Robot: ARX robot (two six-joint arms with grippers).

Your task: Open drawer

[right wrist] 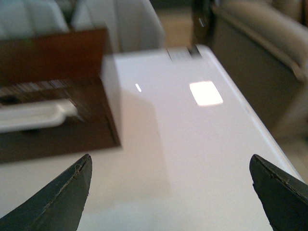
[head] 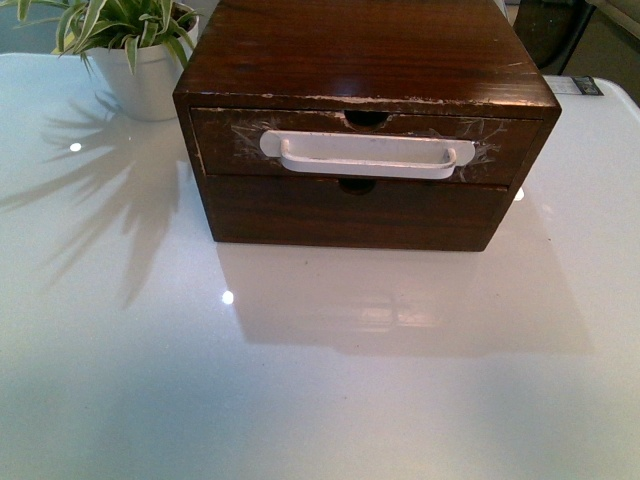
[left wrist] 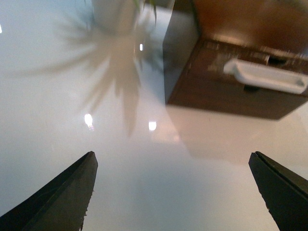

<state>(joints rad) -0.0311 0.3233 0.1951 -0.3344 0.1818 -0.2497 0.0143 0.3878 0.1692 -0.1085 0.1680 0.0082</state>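
- We see a glossy white desk; the drawer sits shut near its far edge, with a beige sofa past its right edge.
- Our left gripper and right gripper are both spread wide.

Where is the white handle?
In the front view, the white handle sits on the top drawer of the brown box, above the plain lower drawer and right of the potted plant.

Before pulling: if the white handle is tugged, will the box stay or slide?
The box may slide: the table looks glossy and nothing braces it. The handle seems only taped on, so a hard tug might peel it. Low and wide, the box should hardly tip.
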